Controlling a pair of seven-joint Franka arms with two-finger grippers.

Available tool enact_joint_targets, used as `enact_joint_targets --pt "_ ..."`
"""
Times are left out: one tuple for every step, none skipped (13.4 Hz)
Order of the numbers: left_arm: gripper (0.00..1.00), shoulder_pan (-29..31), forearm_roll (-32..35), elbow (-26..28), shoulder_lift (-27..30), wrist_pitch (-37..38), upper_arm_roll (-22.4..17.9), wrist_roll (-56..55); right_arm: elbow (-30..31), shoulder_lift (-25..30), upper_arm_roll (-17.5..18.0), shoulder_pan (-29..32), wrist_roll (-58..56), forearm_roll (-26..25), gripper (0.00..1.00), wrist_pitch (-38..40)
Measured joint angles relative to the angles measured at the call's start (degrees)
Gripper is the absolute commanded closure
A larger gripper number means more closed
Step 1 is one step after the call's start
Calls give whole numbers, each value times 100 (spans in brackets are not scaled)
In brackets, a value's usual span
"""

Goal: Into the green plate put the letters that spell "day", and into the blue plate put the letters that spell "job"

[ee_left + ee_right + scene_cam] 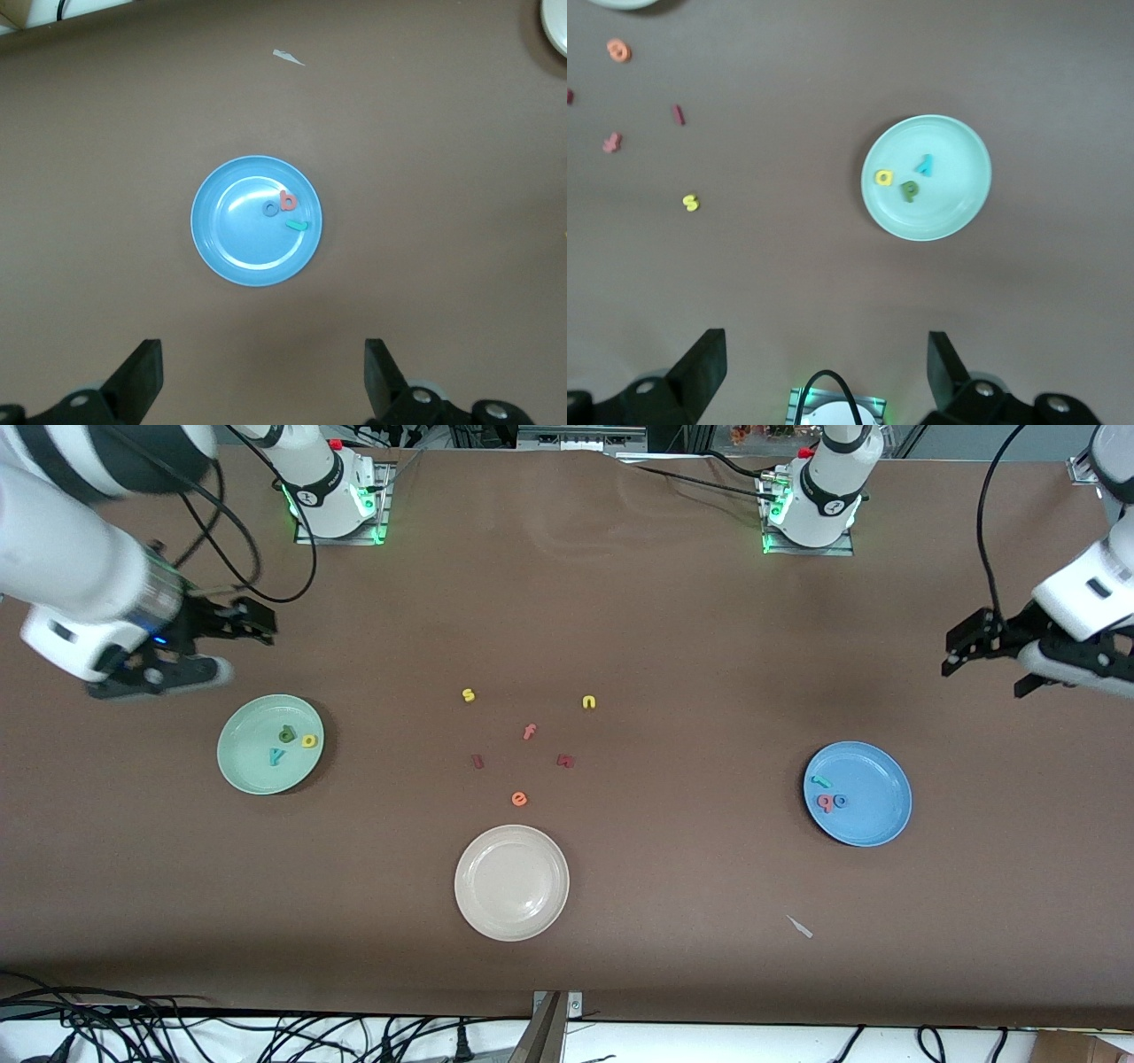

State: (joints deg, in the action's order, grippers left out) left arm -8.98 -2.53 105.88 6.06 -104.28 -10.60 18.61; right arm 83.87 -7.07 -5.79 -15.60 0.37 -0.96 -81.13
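Green plate [252, 775], toward right arm's end: 3 letters, dark green "d" [287, 734], yellow "a" [308, 740], teal "y" [277, 756].
Blue plate [873, 815], toward left arm's end: 3 letters, teal "j" [821, 781], blue "o" [840, 801], pink "b" [826, 803].
Cream plate [511, 881]: empty.
Loose letters mid-table: 6.
Left gripper [985, 651], right gripper [232, 624]: raised, jaws wide, holding nothing.

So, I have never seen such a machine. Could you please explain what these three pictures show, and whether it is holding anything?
These are two robot arms at a brown table. One picture looks down from a high camera facing them; the other two come from cameras on each arm's wrist. The right gripper hangs near the green plate, which holds a green "d", yellow "a" and teal "y". The left gripper hangs near the blue plate, which holds a teal "j", blue "o" and pink "b". Both jaws are open and hold nothing. Spare letters and a cream plate lie between.
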Motion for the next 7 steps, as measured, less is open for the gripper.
enact_joint_targets --pt "0 3 63 -126 25 244 21 -24 4 96 20 183 0 14 0 -4" --pt "0 4 126 -238 25 446 55 -97 13 149 27 351 -1 47 0 -16" --pt "0 14 209 -300 23 560 101 -272 34 162 28 455 -1 70 0 -38" --pt "0 32 240 -329 23 633 142 -417 96 158 32 514 17 71 0 -119" --pt "0 62 241 -352 19 763 175 -488 198 154 37 549 77 71 0 -285" --pt "0 93 241 -383 15 951 184 -516 302 152 44 573 129 71 0 -433" --pt "0 138 241 -435 12 1130 181 -530 375 152 49 590 160 71 0 -526"
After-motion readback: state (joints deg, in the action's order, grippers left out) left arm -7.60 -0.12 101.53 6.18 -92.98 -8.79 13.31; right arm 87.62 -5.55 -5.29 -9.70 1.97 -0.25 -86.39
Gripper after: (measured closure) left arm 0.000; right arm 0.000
